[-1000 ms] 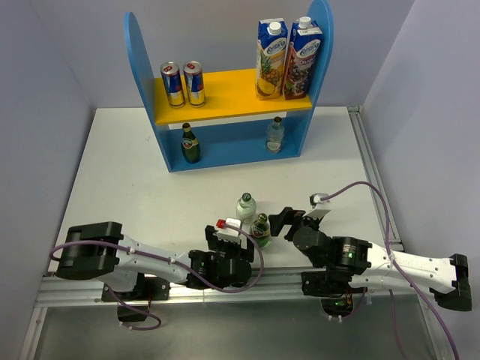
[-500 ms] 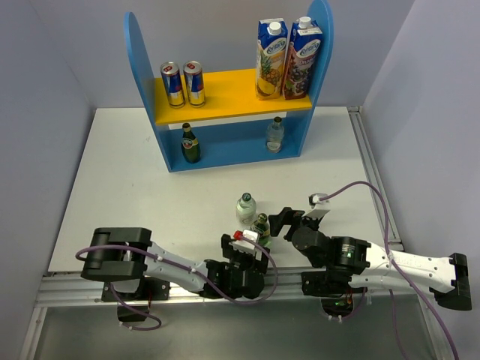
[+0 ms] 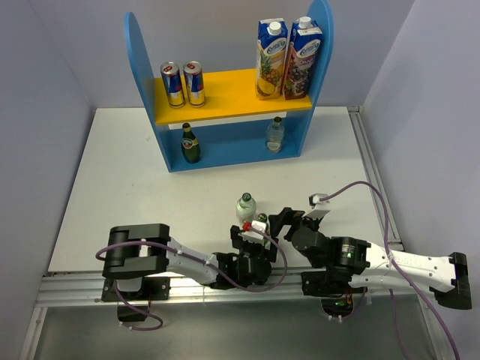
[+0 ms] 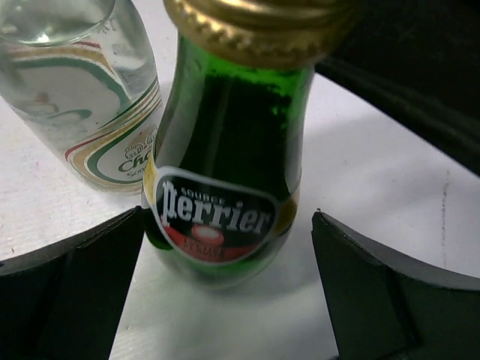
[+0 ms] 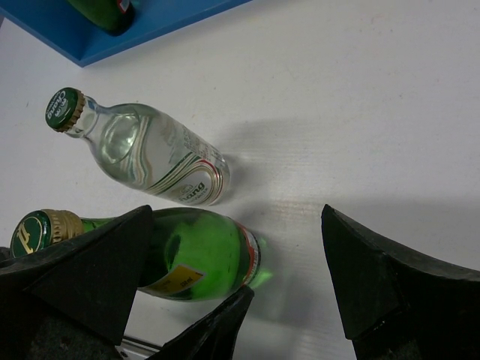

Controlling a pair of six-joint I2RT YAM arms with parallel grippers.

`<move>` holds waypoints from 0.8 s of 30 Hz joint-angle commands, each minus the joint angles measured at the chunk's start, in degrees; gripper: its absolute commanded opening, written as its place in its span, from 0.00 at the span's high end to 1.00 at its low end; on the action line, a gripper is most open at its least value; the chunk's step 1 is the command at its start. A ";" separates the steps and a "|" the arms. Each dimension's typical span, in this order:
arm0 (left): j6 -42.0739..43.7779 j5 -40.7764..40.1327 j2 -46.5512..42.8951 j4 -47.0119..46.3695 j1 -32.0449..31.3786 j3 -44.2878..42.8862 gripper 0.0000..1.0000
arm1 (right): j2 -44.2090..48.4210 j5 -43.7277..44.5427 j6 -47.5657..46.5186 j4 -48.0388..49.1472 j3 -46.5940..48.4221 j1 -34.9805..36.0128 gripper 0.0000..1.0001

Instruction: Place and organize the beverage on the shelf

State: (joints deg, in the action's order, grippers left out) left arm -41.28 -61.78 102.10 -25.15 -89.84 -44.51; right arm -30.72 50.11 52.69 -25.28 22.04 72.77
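Left arm has swung across the tabletop (image 3: 120,172) over the last second. The left gripper (image 4: 225,259) now stands around the loose green bottle (image 4: 225,172), well in front of the shelf (image 3: 139,67).
- Left gripper: spread wide, a finger on each side of the bottle's label, gaps visible on both sides, no contact yet.
- Right gripper (image 5: 236,281): also spread wide, empty, raised just to the right of the same bottle; unmoved.
- Loose clear bottle (image 3: 246,204): upright, slightly nearer the shelf.
- Shelf: two cans (image 3: 183,83) and two cartons (image 3: 289,58) on the upper board; shelved green bottle (image 3: 190,144) and shelved clear bottle (image 3: 275,135) on the lower level.

Judgement: two bottles remain; closing on the green one looks next.
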 commanded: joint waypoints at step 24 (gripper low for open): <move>-10.65 -2.28 -1.11 8.78 3.63 -1.72 1.00 | 0.22 2.27 -0.30 2.07 -0.51 1.41 0.00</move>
State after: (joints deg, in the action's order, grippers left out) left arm -45.21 -61.84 103.98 -23.51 -84.55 -46.00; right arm -30.13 51.40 52.84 -23.05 22.04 73.54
